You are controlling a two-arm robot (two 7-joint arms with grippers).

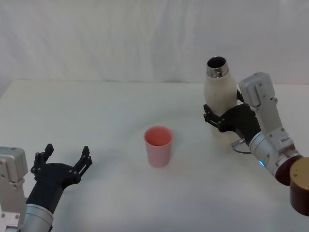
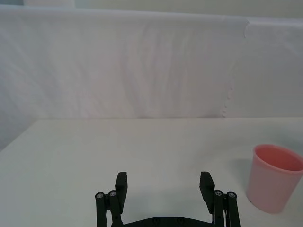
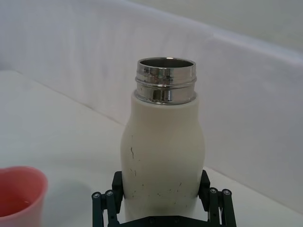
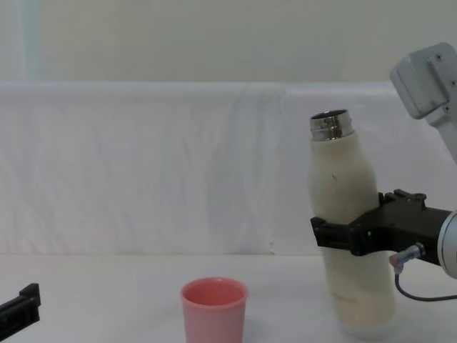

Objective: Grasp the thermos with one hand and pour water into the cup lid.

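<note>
Count on our desk [image 1: 96, 106]: one thermos [image 1: 218, 99], one cup lid [image 1: 158, 146]. Our right gripper [image 1: 217, 117] has its fingers pinching the upright, uncapped thermos, right of the cup lid. Our left gripper [image 1: 65, 162] idles, fingers spread.

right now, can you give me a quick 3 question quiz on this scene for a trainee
1. True or false: the thermos has its cap on.
2. Which end effector grips the thermos? A) left B) right C) neither
3. Fill in: the colour of the cup lid is ____.

Key
1. False: its steel neck is open.
2. B: the right end effector is clamped around the thermos's lower body, while the left end effector sits open near the table's left front.
3. Pink; it stands upright, to the robot's left of the thermos.
</note>
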